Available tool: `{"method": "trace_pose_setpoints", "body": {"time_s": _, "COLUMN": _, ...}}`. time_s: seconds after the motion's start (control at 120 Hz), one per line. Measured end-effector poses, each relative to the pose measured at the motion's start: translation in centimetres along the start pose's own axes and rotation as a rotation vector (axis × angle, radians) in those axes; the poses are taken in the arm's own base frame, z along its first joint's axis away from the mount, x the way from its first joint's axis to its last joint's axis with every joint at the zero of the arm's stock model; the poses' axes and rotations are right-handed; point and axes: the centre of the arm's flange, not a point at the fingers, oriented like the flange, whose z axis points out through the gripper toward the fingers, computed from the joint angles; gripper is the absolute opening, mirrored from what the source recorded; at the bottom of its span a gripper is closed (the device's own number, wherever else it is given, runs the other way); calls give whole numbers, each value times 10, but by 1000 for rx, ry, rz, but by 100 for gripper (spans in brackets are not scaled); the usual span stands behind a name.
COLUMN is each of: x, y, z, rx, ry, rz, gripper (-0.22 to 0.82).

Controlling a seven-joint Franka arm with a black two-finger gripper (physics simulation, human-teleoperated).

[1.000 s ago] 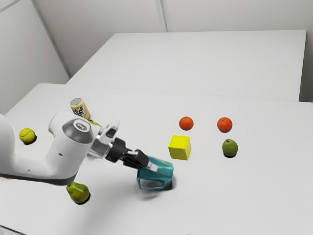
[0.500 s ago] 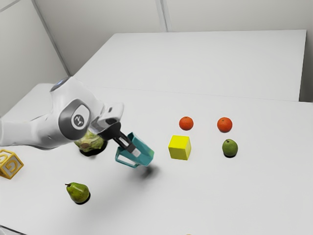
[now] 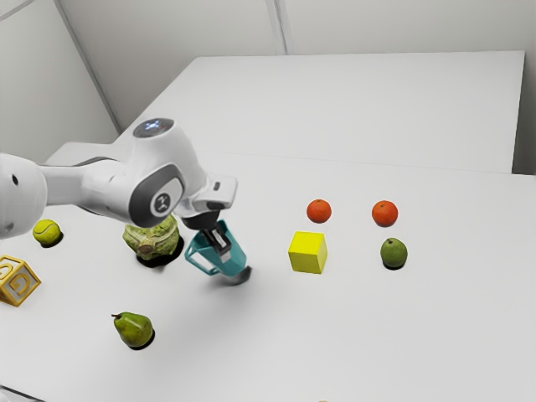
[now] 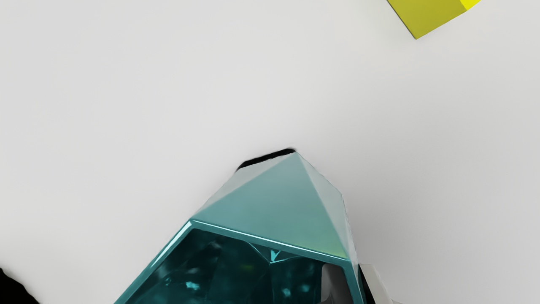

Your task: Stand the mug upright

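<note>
A teal mug [image 3: 230, 258] tilts, mouth raised, in the grip of a black gripper [image 3: 223, 244], on the exterior view's left of the yellow cube [image 3: 308, 253] and apart from it. The claw pinches the mug's wall, one finger inside, one outside. The mug is probably light, stiff and slick, perhaps brittle; the wall near the rim [image 4: 270, 241] (clear of the handle) seems a sound hold. Its sides are flat, glossy facets, the mouth angular, the interior darker; the squared handle [image 3: 201, 267] faces away from the cube.
</note>
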Motion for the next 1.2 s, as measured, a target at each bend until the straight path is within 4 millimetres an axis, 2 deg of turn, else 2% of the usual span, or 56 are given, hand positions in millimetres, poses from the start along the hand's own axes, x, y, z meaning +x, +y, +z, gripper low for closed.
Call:
{"method": "trace_pose_setpoints", "body": {"time_s": 0.167, "x": 13, "y": -9, "z": -3, "rx": 52, "ry": -17, "rz": -10, "gripper": -18}}
{"method": "trace_pose_setpoints", "body": {"time_s": 0.333, "x": 20, "y": -28, "z": -10, "rx": 98, "ry": -37, "rz": -36, "gripper": -18}}
{"method": "trace_pose_setpoints", "body": {"time_s": 0.633, "x": 14, "y": -55, "z": 9, "rx": 117, "ry": -93, "rz": -107, "gripper": -18}}
{"method": "trace_pose_setpoints", "body": {"time_s": 0.733, "x": 14, "y": -55, "z": 13, "rx": 117, "ry": -101, "rz": -112, "gripper": -18}}
{"method": "trace_pose_setpoints", "body": {"time_s": 1.0, "x": 24, "y": -36, "z": 17, "rx": 112, "ry": -100, "rz": -92, "gripper": -18}}
{"method": "trace_pose_setpoints", "body": {"time_s": 1.2, "x": 19, "y": -44, "z": 17, "rx": 103, "ry": -101, "rz": -120, "gripper": -7}}
